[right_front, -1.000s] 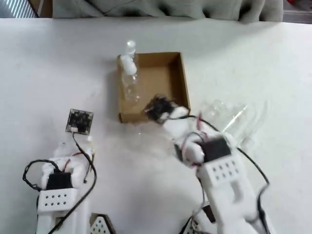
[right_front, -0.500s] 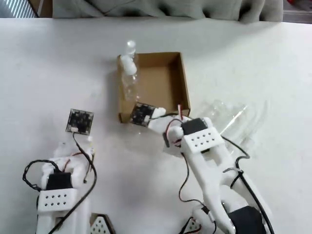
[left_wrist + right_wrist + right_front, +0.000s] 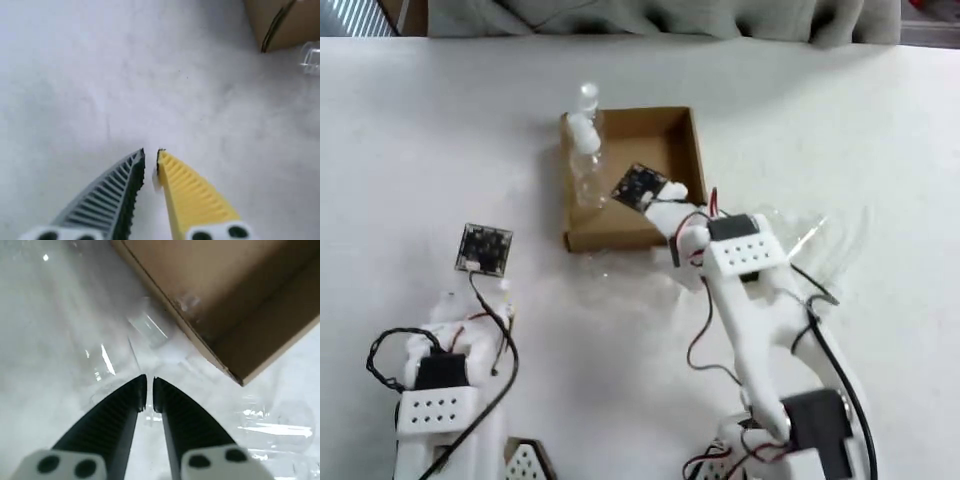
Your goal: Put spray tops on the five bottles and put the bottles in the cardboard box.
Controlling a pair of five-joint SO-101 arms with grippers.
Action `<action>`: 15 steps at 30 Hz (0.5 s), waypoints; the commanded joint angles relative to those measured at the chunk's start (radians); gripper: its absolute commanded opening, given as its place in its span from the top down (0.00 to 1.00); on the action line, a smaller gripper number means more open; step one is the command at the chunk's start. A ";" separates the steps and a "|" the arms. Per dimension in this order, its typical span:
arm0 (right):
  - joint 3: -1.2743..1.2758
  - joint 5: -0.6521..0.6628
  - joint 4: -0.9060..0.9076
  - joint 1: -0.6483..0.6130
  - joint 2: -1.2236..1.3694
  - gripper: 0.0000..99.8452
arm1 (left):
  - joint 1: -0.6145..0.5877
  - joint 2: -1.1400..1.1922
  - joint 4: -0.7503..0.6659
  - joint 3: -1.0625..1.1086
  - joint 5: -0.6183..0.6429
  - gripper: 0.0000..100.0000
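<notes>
One box (image 3: 645, 150). One bottle (image 3: 586, 165) in it, with one spray top (image 3: 584, 125). One bare clear bottle (image 3: 150, 330) on the table (image 3: 840, 120) beside the box. More clear bottles (image 3: 810, 238) in a cluster farther off, too glassy to count. Two arms: left arm (image 3: 435, 385), right arm (image 3: 750, 300).

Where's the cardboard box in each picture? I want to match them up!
High view: the cardboard box sits mid-picture, towards the far side of the white table.
Left wrist view: one box corner at the picture's edge, far beyond the left end effector.
Right wrist view: the open box looms close, just beyond the right end effector.
Shared landmark: the white table under the box.
</notes>
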 commanded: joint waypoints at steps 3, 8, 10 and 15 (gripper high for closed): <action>-0.058 -0.012 -0.050 -0.012 0.097 0.98 | -0.015 -0.018 -0.002 -0.057 -0.008 0.94; -0.049 -0.012 -0.019 -0.051 0.120 0.98 | -0.015 -0.018 -0.048 -0.035 -0.002 0.94; -0.049 -0.014 0.019 -0.076 0.120 0.98 | -0.013 -0.018 -0.048 -0.035 0.000 0.94; -0.049 -0.110 0.094 -0.160 0.120 0.98 | -0.012 -0.018 -0.048 -0.035 0.000 0.94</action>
